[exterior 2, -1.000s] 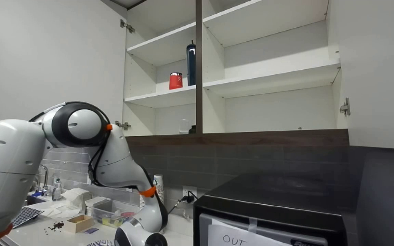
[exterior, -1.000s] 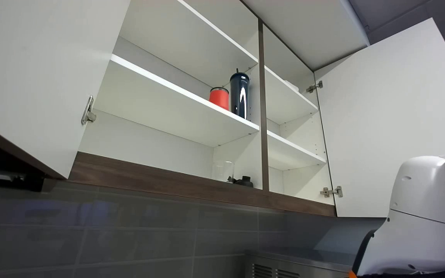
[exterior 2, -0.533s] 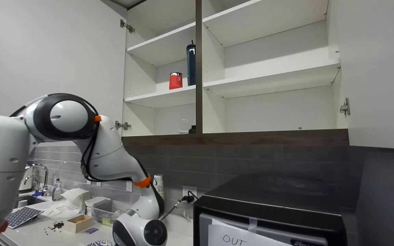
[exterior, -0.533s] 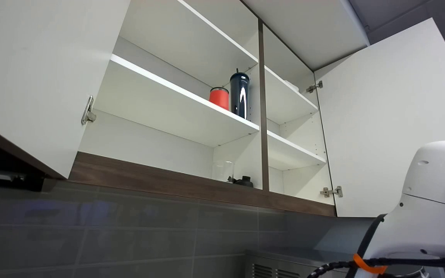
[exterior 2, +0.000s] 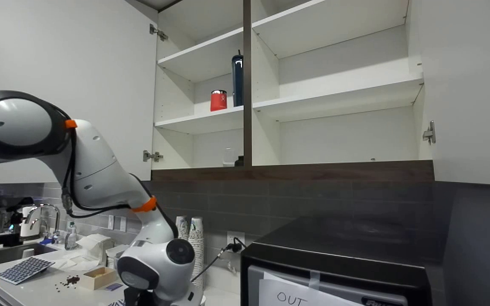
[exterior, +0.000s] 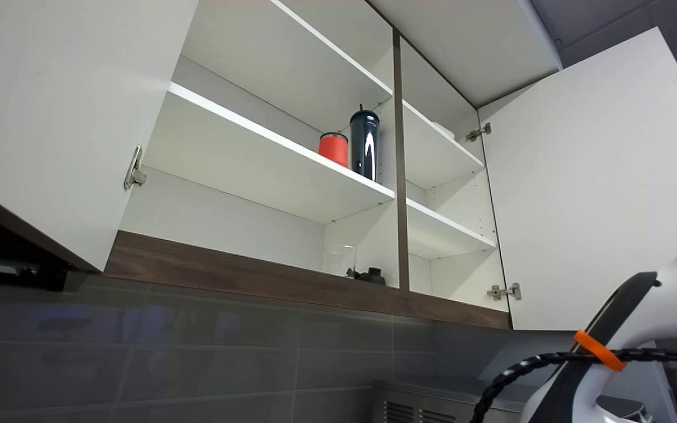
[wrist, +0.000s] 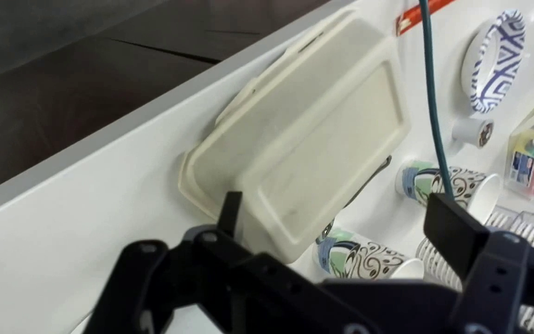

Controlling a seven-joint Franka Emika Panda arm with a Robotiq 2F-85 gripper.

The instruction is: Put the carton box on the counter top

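paper cups [wrist: 364, 257] stand near the carton box [wrist: 299, 139], contact unclear.

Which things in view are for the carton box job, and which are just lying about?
For the job:
carton box
counter top
gripper, jaws open

Just lying about:
red cup and dark bottle, on a cabinet shelf
paper cups
blue-and-white dish
clear bottle near the sink
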